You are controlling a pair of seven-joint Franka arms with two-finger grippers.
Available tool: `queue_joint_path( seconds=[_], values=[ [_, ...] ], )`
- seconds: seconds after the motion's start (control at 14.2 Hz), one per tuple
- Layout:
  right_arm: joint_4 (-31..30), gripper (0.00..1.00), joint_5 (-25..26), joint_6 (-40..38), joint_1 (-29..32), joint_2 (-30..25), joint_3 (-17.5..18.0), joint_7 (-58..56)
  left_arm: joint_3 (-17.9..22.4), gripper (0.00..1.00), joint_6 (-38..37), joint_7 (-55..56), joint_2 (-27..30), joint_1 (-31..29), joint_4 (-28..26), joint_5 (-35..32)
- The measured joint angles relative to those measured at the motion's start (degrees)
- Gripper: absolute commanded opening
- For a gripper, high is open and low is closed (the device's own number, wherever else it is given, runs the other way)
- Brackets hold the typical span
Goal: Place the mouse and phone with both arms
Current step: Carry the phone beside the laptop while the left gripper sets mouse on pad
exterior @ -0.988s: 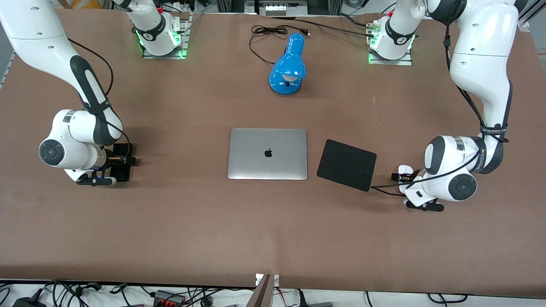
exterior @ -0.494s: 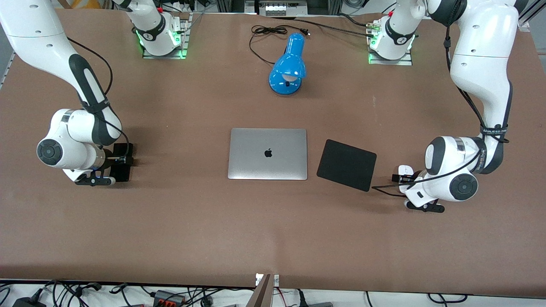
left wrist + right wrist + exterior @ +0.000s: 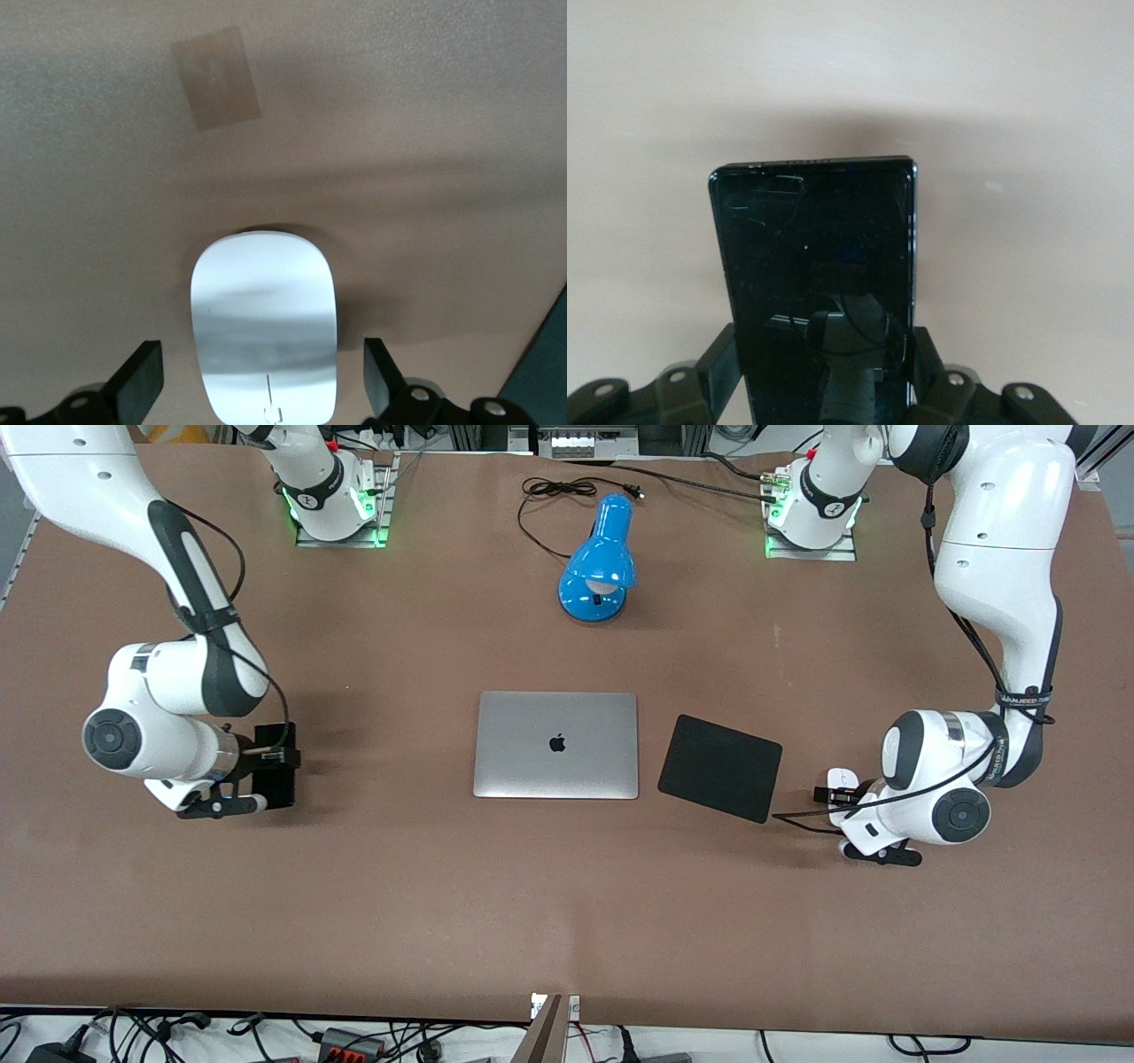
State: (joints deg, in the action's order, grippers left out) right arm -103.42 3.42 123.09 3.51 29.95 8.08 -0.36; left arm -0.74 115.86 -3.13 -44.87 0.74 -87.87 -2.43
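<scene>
phone point(image 3: 819, 283) in right pincer point(image 3: 824, 376), mouse point(image 3: 264, 329) between left pincer point(image 3: 264, 390)

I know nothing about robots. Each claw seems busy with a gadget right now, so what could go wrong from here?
The right gripper pinches the phone only by its thin edges, so it might tilt or slip out. The left gripper is open, with its fingers either side of the mouse and not touching it. That smooth rounded shell could squirt away when squeezed. A black cable near the mouse pad might snag its corner.
</scene>
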Motion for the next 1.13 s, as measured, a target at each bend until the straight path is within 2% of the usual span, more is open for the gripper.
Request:
queue_joint_path(
  seconds=[0.21,0.35,0.56,0.71,0.92,1.13],
  values=[
    [0.84,0.31,-0.02,0.31,-5.17,0.96,1.17,8.72,-0.01,0.53,0.0,0.0,-0.05,0.0,0.0,0.0],
    [1.41,0.31,-0.02,1.73,-9.24,2.09,1.33,15.7,-0.02,0.43,-0.01,0.0,-0.02,0.0,0.02,0.0],
    [1.61,0.32,-0.02,5.13,-15.36,3.74,1.43,25.51,-0.46,0.42,-0.71,1.06,-0.02,0.09,0.16,0.27],
    [1.63,0.33,-0.02,6.65,-18.04,4.93,1.44,28.43,-1.23,0.42,-5.86,5.86,0.22,1.44,1.39,0.59],
    [1.6,0.33,-0.02,6.91,-19.35,6.68,1.43,28.99,-4.41,0.42,-11.9,13.34,1.13,5.58,4.92,2.06],
    [1.15,0.33,-0.02,6.9,-19.4,7.71,1.33,28.99,-7.22,0.42,-13.12,17.42,1.72,8.41,5.86,6.53]
  ],
)
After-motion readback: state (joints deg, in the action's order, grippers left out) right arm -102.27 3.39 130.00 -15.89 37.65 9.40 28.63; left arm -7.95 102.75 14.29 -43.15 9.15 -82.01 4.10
